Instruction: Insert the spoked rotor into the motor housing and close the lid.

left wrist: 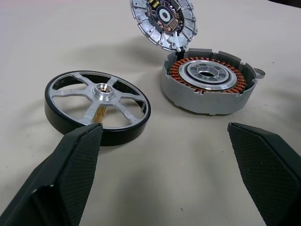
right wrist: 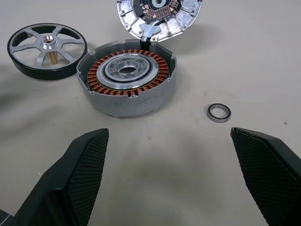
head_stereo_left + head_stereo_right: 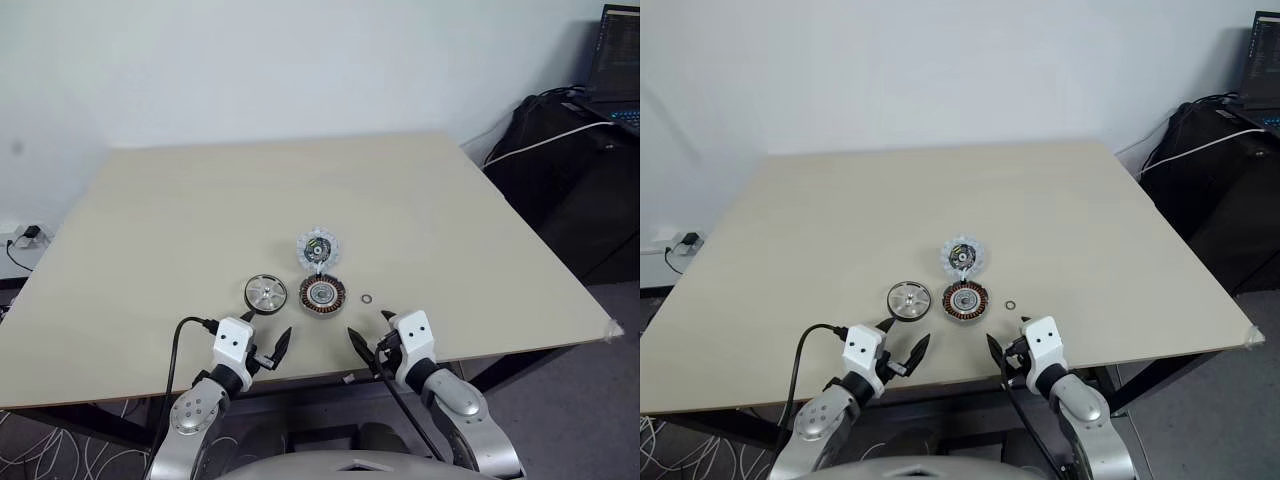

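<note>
The spoked rotor (image 3: 265,293) lies flat on the beige table, silver spokes up, black rim around it; it is also close in the left wrist view (image 1: 98,104). Right beside it sits the motor housing (image 3: 322,293), a grey cup with copper windings around a silver hub (image 2: 127,81). The lid (image 3: 318,247) stands open behind the housing, hinged at its far edge, its inner face showing (image 1: 163,21). My left gripper (image 3: 268,342) hovers open just in front of the rotor. My right gripper (image 3: 369,335) is open too, in front of the housing. Both hold nothing.
A small metal ring (image 3: 366,299) lies on the table (image 3: 180,210) just right of the housing (image 2: 219,112). The table's front edge runs under my grippers. A black bag with cables (image 3: 570,150) and a laptop (image 3: 615,60) sit off the table's far right.
</note>
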Robot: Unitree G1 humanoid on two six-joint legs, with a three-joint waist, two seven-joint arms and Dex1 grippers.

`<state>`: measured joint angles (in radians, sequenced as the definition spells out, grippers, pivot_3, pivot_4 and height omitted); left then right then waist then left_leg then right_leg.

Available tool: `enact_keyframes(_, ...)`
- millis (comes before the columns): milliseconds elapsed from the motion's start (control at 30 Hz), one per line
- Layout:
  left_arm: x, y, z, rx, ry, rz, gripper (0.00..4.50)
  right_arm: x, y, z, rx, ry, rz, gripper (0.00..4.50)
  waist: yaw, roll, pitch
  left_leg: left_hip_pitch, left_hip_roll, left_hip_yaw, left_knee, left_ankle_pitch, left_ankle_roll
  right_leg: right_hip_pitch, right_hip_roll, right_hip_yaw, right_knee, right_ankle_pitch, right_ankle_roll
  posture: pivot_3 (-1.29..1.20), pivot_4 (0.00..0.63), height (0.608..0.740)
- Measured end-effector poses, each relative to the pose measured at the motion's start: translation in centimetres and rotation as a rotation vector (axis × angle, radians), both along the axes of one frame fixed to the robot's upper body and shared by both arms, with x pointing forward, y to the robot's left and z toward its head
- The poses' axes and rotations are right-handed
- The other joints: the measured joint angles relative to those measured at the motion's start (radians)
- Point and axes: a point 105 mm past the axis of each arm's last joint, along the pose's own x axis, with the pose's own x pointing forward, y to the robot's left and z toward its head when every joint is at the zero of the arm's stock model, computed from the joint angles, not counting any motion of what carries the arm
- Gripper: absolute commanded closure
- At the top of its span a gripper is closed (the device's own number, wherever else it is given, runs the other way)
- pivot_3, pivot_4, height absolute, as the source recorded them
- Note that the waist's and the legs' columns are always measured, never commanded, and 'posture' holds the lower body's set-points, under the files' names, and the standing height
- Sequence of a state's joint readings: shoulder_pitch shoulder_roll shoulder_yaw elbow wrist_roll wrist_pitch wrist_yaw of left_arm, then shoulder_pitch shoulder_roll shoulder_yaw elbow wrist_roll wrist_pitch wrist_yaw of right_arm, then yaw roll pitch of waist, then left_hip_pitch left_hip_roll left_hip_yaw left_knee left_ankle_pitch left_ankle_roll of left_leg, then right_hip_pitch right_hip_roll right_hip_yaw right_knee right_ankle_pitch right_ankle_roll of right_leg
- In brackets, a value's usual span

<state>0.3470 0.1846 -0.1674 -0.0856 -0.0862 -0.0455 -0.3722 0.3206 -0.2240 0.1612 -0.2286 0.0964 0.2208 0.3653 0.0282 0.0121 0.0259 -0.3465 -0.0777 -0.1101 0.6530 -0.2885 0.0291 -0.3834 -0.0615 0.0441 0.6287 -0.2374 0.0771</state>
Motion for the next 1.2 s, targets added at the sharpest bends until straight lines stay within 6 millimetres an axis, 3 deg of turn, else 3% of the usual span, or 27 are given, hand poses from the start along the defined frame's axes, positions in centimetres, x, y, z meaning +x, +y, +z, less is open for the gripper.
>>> enact_keyframes(1200,0.07,-0.05,0.1,-0.006,-0.007,0.001,0.01,-0.01,0.21,0.27,-0.007,0.003,0.007,0.03,0.0,0.0,0.0,0.0,0.0,0.0,0.0,0.0,0.0,0.0,0.0,0.0,0.0,0.0,0.0,0.0,0.0,0.74)
